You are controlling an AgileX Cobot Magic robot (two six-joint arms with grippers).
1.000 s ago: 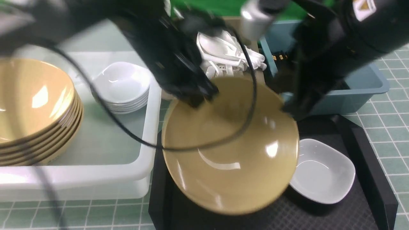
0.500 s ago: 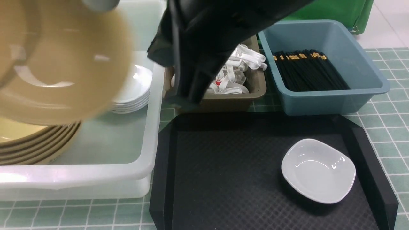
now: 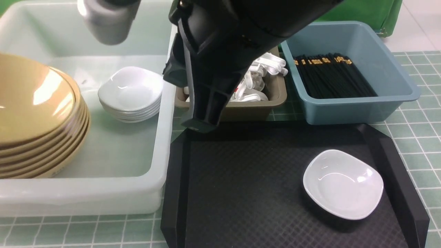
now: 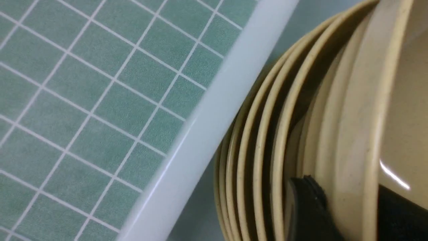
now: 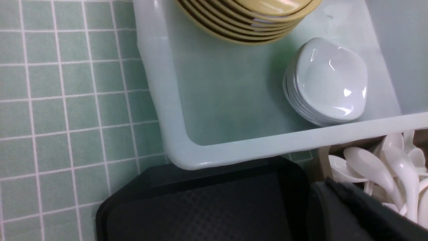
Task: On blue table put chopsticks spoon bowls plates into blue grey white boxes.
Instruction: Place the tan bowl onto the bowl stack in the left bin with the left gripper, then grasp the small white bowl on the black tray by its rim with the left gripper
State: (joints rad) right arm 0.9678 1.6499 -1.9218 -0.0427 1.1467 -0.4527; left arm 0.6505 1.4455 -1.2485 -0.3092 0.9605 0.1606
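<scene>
The tan bowls (image 3: 34, 110) sat stacked at the left end of the big white box (image 3: 162, 144). The top bowl (image 4: 354, 100) rode a little higher off the rest than they did off each other. The left gripper (image 4: 347, 207) was at that bowl's rim, one black finger (image 4: 307, 207) against the outer wall and the other inside. From where I stood I could not tell whether it pinched the rim or stood slack around it. Beside the bowls, in the same box, was a neat stack of white plates (image 3: 131, 89). The right gripper (image 3: 202, 120) hung with its fingers pressed together, holding nothing, above the near left corner of the grey box (image 3: 275, 98) full of spoons (image 3: 268, 63). The chopsticks (image 3: 334, 77) lay in the blue box (image 3: 344, 112) on the right. One lone plate (image 3: 342, 184) rested on the black tray (image 3: 241, 179), which sat on the blue table (image 3: 420, 137).
</scene>
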